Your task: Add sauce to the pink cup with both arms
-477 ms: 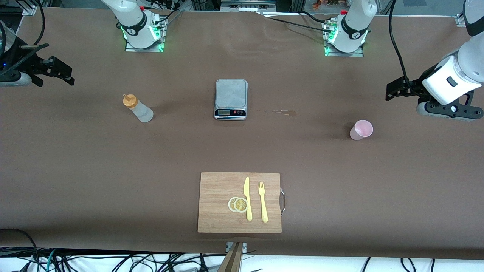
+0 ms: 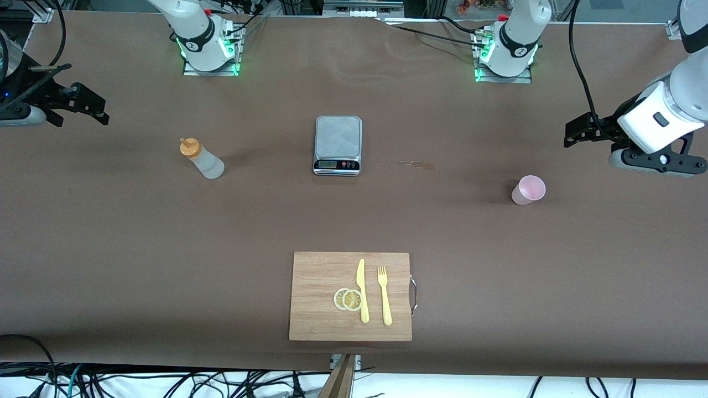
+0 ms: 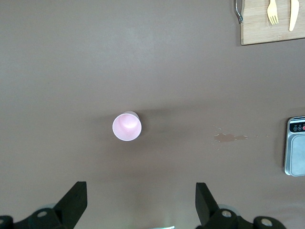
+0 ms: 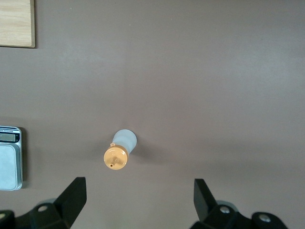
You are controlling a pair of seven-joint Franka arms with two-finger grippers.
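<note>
Currently, the sauce [image 2: 202, 159] is seen standing upright on the brown worktop [image 2: 166, 249] toward the right arm's end, its orange nozzle cap on top, well apart from the pink cup [image 2: 529, 190], which stands upright toward the left arm's end. Between them a scale [image 2: 338, 145] is set, slightly farther from the front camera than the bottle and the cup, and a small smear [image 2: 415, 163] is visible on the worktop beside it, on the side toward the cup. Nearer to the front camera a wooden cutting board [image 2: 318, 276] is laid, and on it two lemon slices [image 2: 348, 299], a yellow knife [image 2: 362, 290] and a yellow fork [image 2: 384, 294] are found, the slices touching the knife and the fork lying just beside it. The right end effector [image 4: 136, 198] is held in the air at the right arm's end of the worktop, released, with its fingers spread wide and nothing between them; the bottle is seen below it in the right wrist view. The left end effector [image 3: 140, 200] is held in the air at the left arm's end, likewise released and empty, and the cup is seen below it in the left wrist view.
</note>
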